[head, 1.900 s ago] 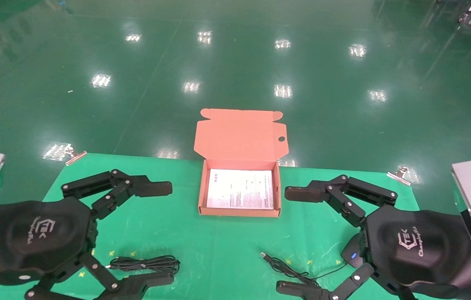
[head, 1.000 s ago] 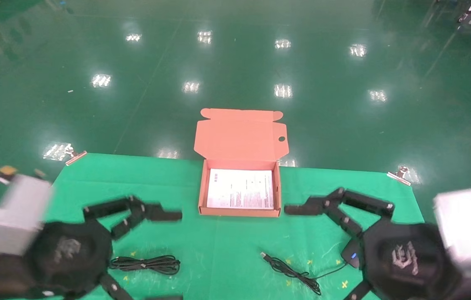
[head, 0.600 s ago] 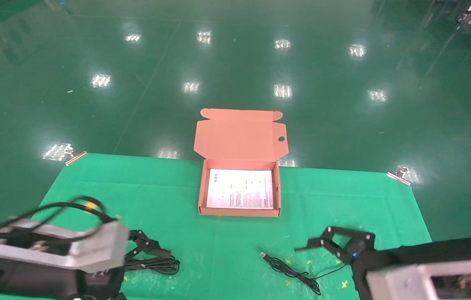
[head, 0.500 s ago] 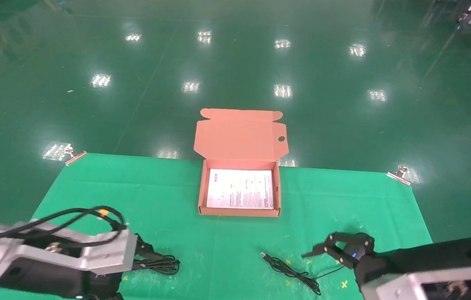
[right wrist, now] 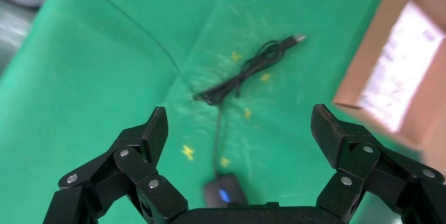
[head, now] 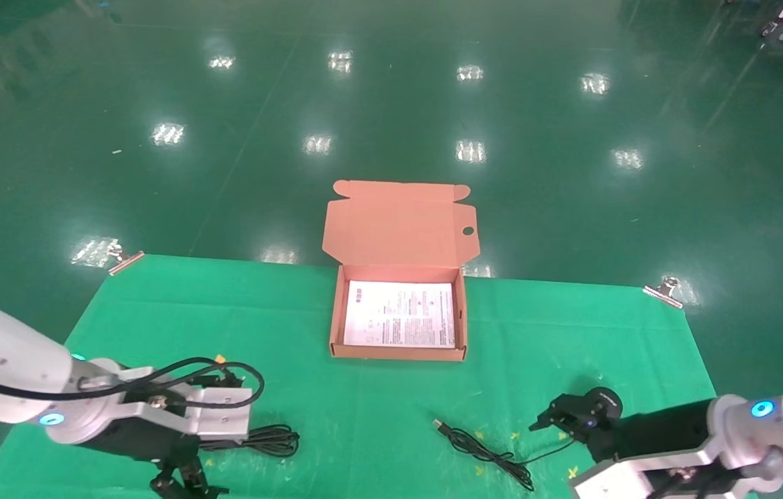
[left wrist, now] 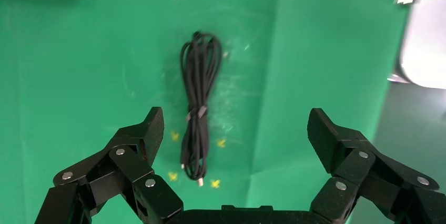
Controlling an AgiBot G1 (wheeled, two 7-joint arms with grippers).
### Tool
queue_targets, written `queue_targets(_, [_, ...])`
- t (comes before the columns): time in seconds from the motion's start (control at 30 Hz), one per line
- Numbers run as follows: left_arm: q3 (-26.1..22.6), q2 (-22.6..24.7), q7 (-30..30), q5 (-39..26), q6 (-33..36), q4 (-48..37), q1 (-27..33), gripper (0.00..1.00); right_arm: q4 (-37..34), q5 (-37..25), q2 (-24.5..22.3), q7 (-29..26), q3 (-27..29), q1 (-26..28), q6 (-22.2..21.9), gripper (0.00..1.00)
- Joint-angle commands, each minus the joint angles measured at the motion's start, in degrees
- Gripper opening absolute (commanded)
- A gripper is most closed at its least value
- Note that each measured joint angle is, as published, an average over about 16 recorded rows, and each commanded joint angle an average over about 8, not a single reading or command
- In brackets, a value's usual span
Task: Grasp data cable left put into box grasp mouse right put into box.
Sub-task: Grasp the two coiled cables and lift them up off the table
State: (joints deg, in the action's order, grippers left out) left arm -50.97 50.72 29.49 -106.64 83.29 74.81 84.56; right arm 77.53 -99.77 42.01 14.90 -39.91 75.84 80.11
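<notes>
The data cable (left wrist: pixel 199 103), a narrow black looped bundle, lies on the green cloth; in the head view (head: pixel 267 438) it is at the front left. My left gripper (left wrist: pixel 236 119) hangs over it, open and empty, with the bundle nearer one finger; in the head view (head: pixel 185 484) it is low at the front left. The black mouse (right wrist: pixel 223 192) with its blue light lies under my open, empty right gripper (right wrist: pixel 239 121), close to the palm. Its cord (head: pixel 485 449) runs to a USB plug (head: pixel 438 423). The salmon box (head: pixel 398 353) stands open at the middle, with a white sheet inside.
The green cloth (head: pixel 377 416) covers the table, held by metal clips at the far corners (head: pixel 127 262) (head: pixel 665 291). The box's lid (head: pixel 398 222) stands up at the far edge. Yellow marks dot the cloth near the cable and the cord. Green floor lies beyond.
Both arms have come down from a raised spread pose near the camera to low over the cloth: the left over the cable bundle, the right over the mouse. Both grippers stay open.
</notes>
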Motion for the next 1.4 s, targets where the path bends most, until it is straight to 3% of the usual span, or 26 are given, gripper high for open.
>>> queue_targets(0.03, [-0.8, 0.8, 1.1, -2.5, -1.2, -0.2, -0.5, 1.0, -0.1, -1.9, 0.8, -1.3, -0.6, -0.7, -1.4, 1.0])
queue_targets(0.47, [-0.4, 5.1, 2.8, -4.3, -8.8, -13.7, -3.4, 1.0, -2.9, -11.5, 6.8, -14.7, -3.0, -4.8, -7.8, 1.0])
queue_targets(1.0, [0.5, 10.4, -4.2, -2.9, -15.2, -33.1, -2.8, 1.0, -14.7, -19.1, 15.1, -19.4, -5.0, -5.1, -14.0, 1.0])
queue_targets(1.07, [0.7, 10.9, -5.2, -2.7, -16.0, -34.9, -2.7, 0.8, -16.3, -19.2, 15.8, -19.6, -5.0, -4.9, -14.4, 0.98])
queue_targets(1.27, [1.2, 11.7, -7.1, -2.0, -17.7, -38.7, -2.8, 0.05, -19.7, -19.4, 17.2, -19.7, -5.0, -4.4, -15.3, 0.23])
queue_targets(1.33, [1.3, 11.8, -7.3, -1.9, -17.9, -39.2, -2.8, 0.0, -20.1, -19.5, 17.4, -19.7, -5.1, -4.3, -15.5, 0.0])
queue_targets(1.4, [1.3, 11.8, -7.3, -1.8, -18.0, -39.4, -2.8, 0.0, -20.3, -19.6, 17.4, -19.7, -5.0, -4.3, -15.6, 0.0])
